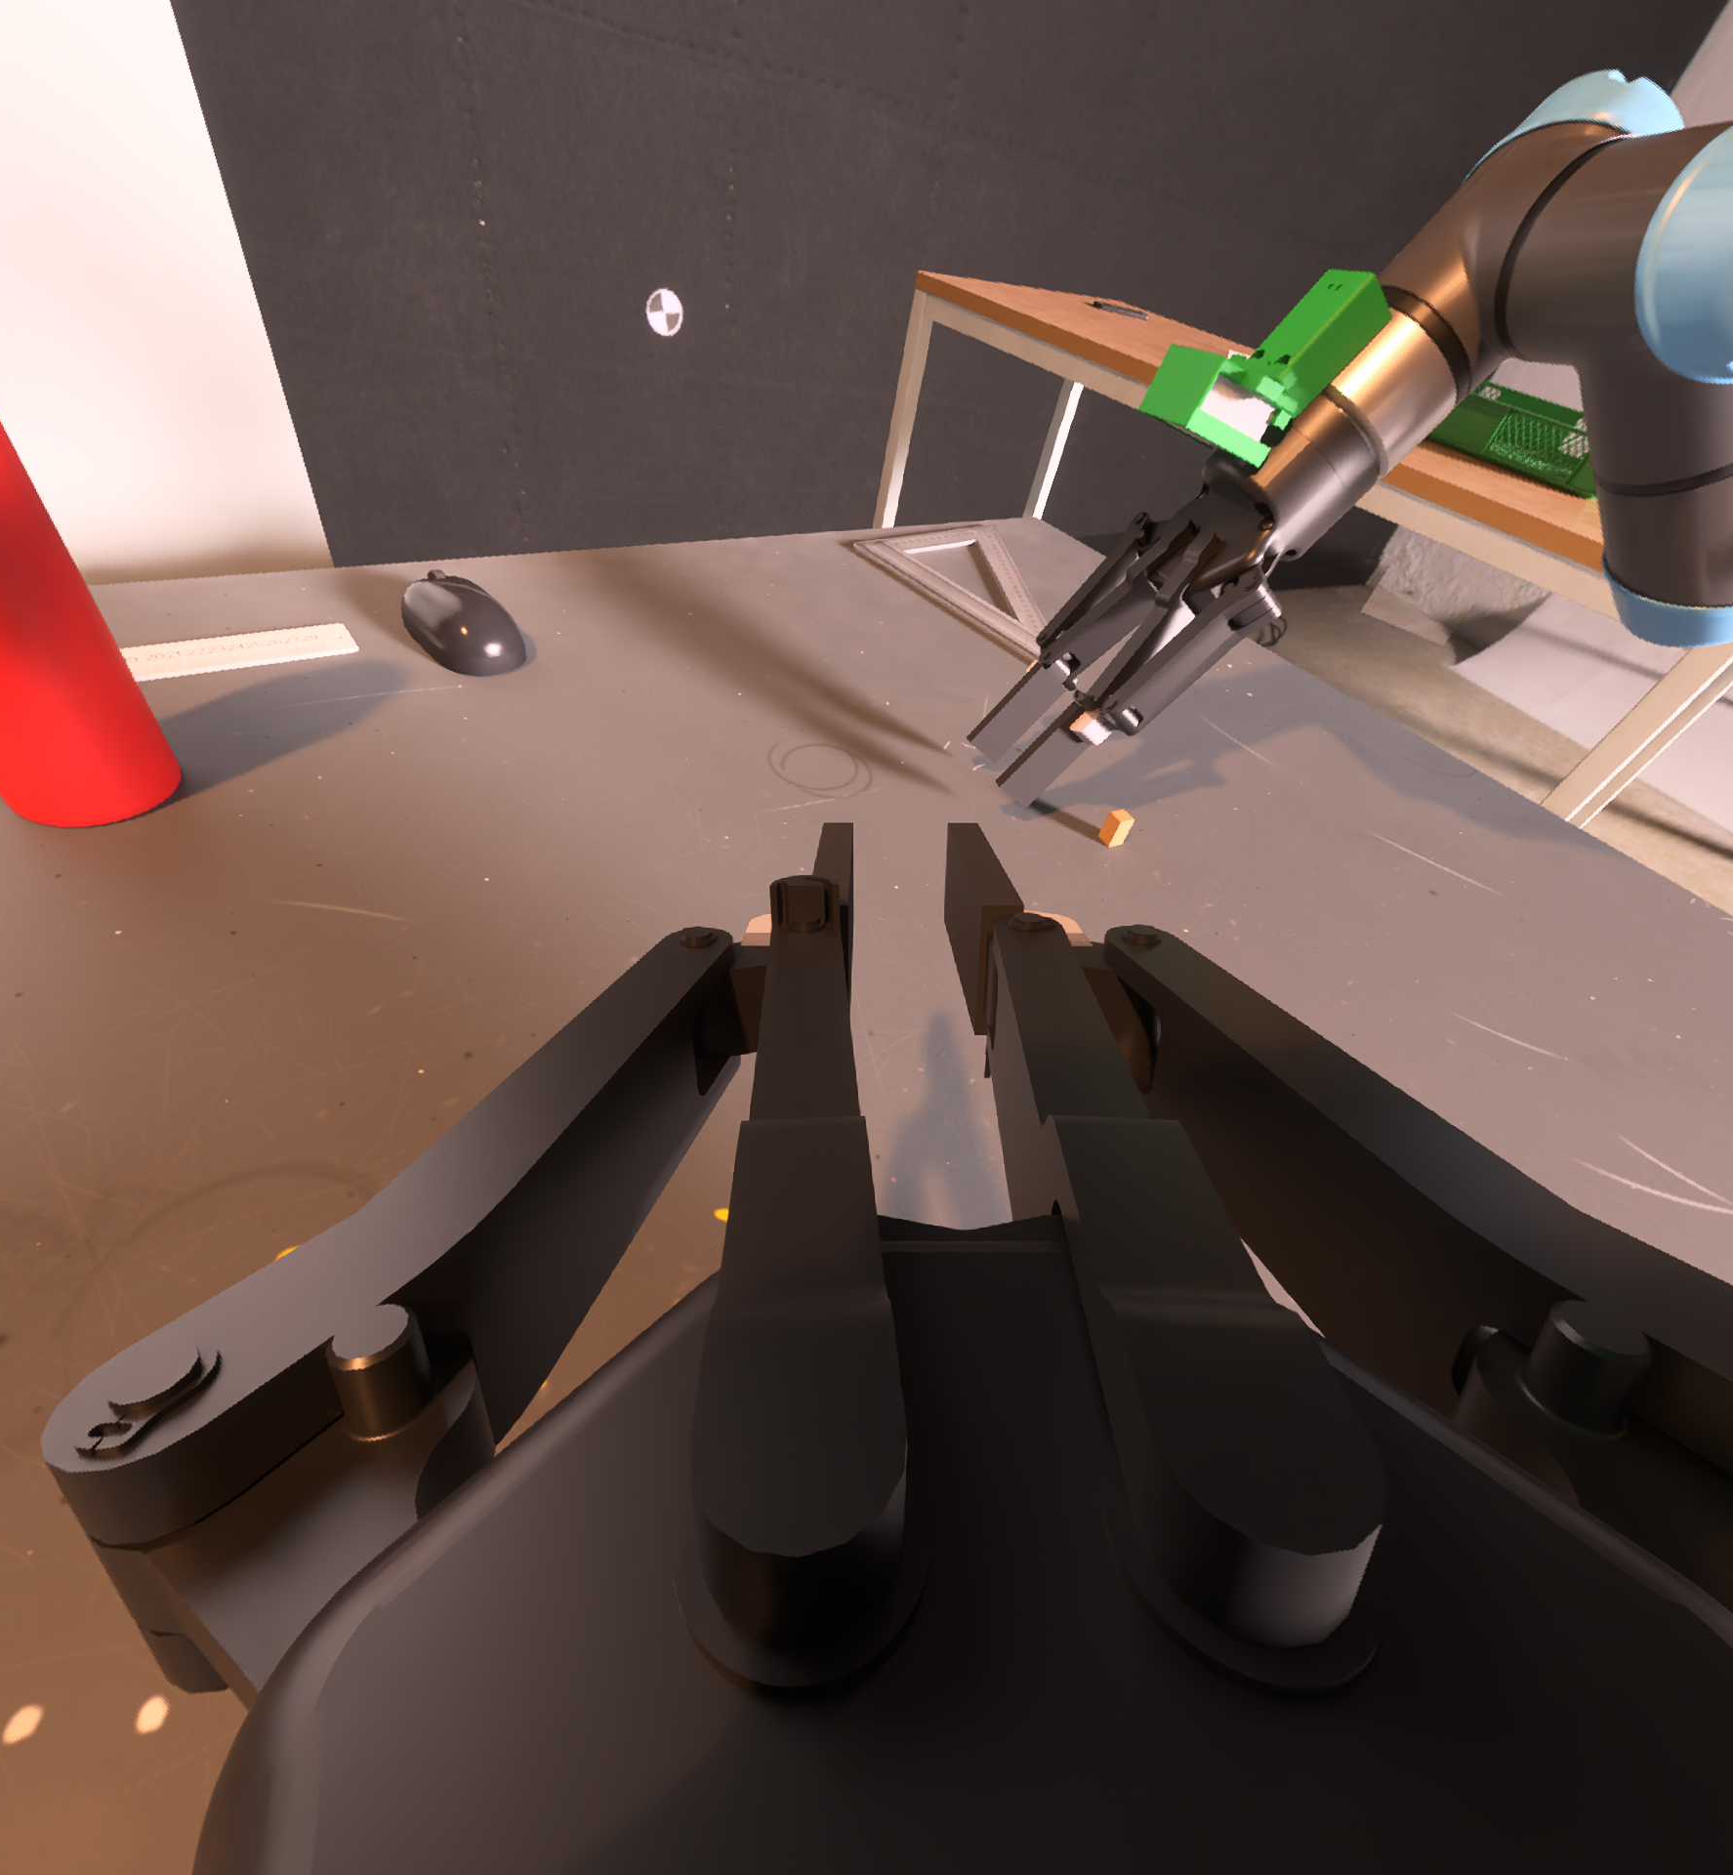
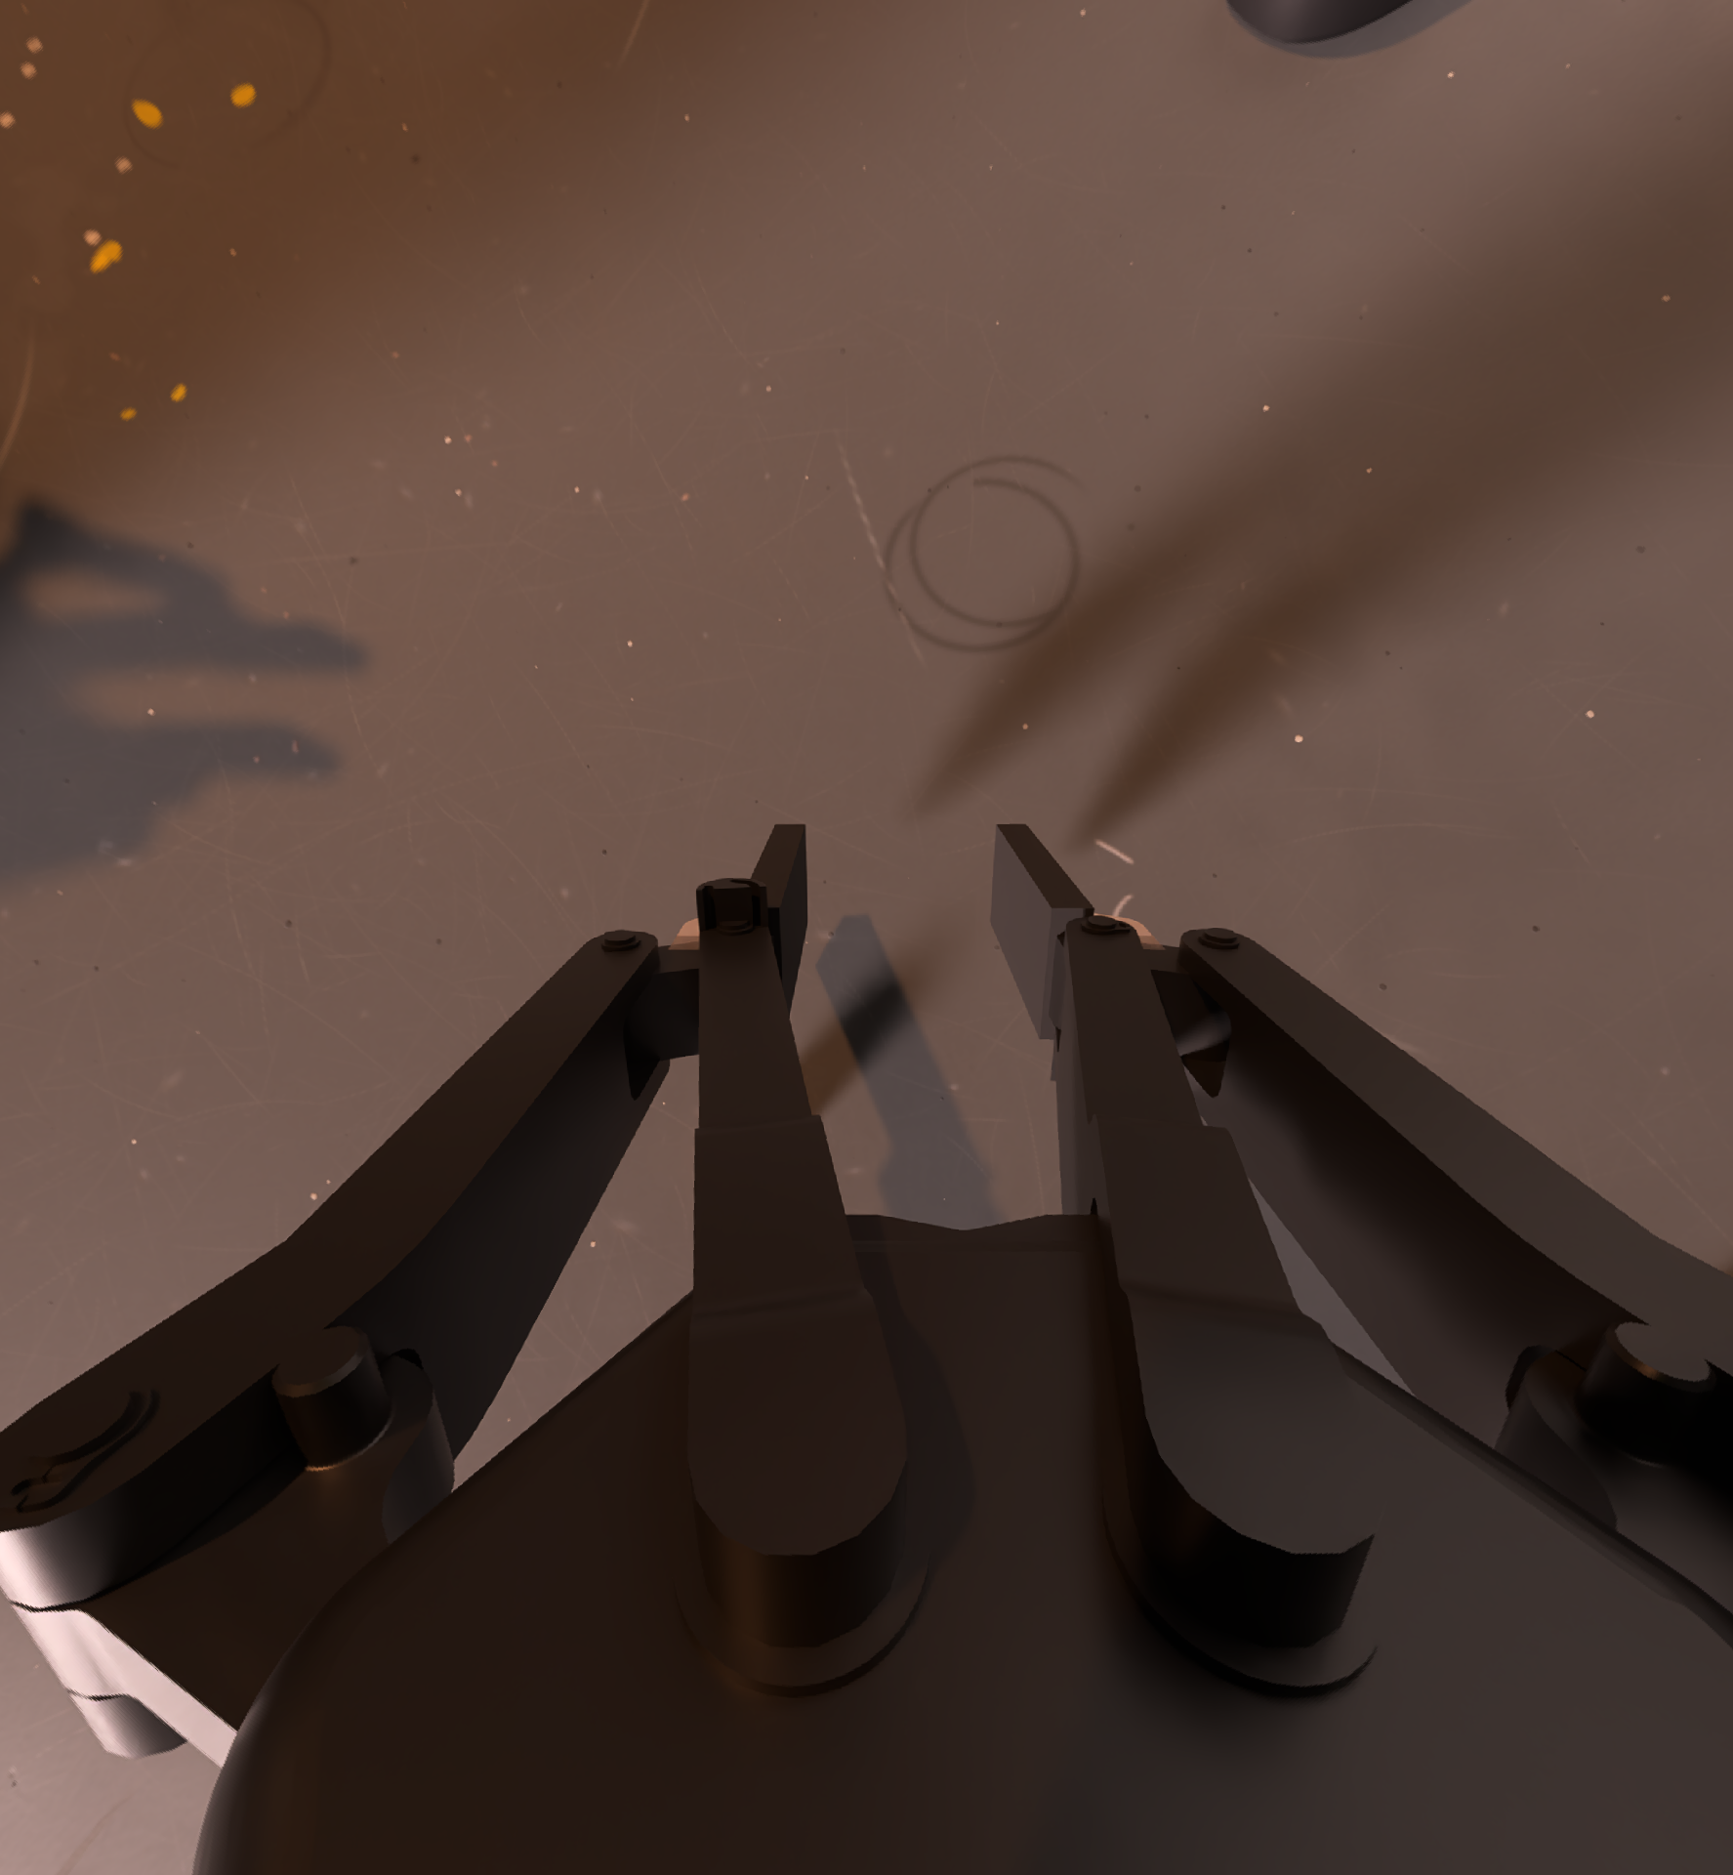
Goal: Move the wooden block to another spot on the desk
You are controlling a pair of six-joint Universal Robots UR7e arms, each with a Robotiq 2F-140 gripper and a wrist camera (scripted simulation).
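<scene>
The wooden block point(image 1: 1114, 828) is a small tan cube lying on the grey desk point(image 1: 537, 913), right of centre in the left wrist view. My right gripper point(image 1: 992, 763) reaches down from the upper right, its tips just above the desk and a little left of the block, not touching it. In its own view the right gripper point(image 2: 901, 847) is open and empty over bare desk, and the block does not show there. My left gripper point(image 1: 899, 842) is empty with a narrow gap between its fingers, above the desk, short of the block and to its left.
A red cylinder-shaped object point(image 1: 20, 609) stands at the left. A dark computer mouse point(image 1: 461, 634) and a white ruler point(image 1: 233, 649) lie behind it. A set square point(image 1: 963, 578) lies at the far edge. A wooden side table point(image 1: 1045, 315) with a green basket point(image 1: 1521, 436) stands beyond the desk's right edge.
</scene>
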